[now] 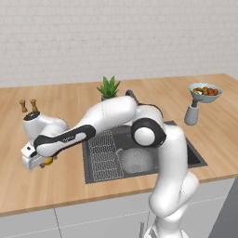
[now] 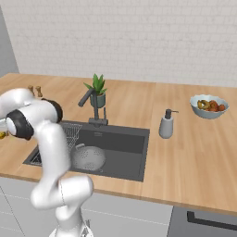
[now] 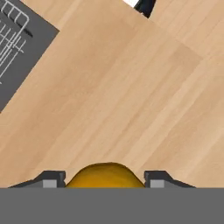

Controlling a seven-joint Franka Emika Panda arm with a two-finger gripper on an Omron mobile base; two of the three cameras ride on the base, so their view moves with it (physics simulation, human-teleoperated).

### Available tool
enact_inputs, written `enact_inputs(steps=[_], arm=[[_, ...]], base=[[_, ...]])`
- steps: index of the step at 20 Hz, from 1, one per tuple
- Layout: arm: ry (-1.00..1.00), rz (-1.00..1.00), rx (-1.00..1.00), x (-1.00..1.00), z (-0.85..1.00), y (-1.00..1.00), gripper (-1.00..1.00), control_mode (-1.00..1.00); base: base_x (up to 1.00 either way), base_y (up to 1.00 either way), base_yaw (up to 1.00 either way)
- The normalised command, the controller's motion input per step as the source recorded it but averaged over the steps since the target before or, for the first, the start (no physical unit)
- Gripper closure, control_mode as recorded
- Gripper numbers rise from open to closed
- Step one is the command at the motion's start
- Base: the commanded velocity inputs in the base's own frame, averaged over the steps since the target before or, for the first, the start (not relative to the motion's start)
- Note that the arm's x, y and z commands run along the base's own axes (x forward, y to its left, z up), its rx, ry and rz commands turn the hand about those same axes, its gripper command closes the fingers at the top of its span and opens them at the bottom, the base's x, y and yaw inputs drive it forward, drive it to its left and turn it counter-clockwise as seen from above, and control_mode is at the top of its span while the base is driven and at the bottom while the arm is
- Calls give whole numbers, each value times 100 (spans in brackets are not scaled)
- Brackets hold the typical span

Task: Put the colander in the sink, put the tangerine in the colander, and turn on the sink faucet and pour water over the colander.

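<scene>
Jaws [image 3: 105,180] pinch the tangerine [image 3: 105,176], one dark fingertip [image 3: 51,180] on each side of the orange fruit, which sits between them at the bottom of the hand view. Beyond the fruit in that view lies bare pale wooden counter [image 3: 127,96], with a corner of the dark sink [image 3: 17,65] and its wire grid rack [image 3: 11,35] toward the upper left.

From the left base view, the white arm reaches out to the left of the sink [image 1: 195,155], with the jaws [image 1: 45,161] low over the counter [image 1: 60,186] and a sliver of the tangerine [image 1: 48,161] showing yellow-orange under the white hand. The fruit is well apart from the colander [image 1: 135,160], a round perforated silver bowl that sits inside the sink, just beside the wire grid rack [image 1: 104,155] on its right.

In the right base view the colander [image 2: 88,157] rests in the left part of the basin [image 2: 125,148], with the dark angular faucet [image 2: 92,109] standing at the back rim behind it. A small potted green plant [image 2: 97,91] stands behind the faucet. To the right of the sink stands a grey-white dispenser bottle [image 2: 166,124], and farther right a pale blue bowl of mixed fruit [image 2: 209,106]
</scene>
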Motion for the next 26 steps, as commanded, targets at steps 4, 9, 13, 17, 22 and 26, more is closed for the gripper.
enact_inputs(steps=[4, 9, 13, 17, 22, 26], arm=[[4, -47, 15, 0, 50, -100, 100, -100], [0, -43, 12, 0, 28, -100, 100, -100], [0, -44, 6, -7, 7, -100, 100, -100], [0, -50, 3, -5, 5, -100, 100, -100], [1, -56, 5, 0, 8, -84, 100, -100], [8, -60, 9, 0, 2, -75, 100, -100]], base=[[0, 0, 0], [0, 0, 0], [0, 0, 0], [0, 0, 0], [0, 0, 0], [0, 0, 0]])
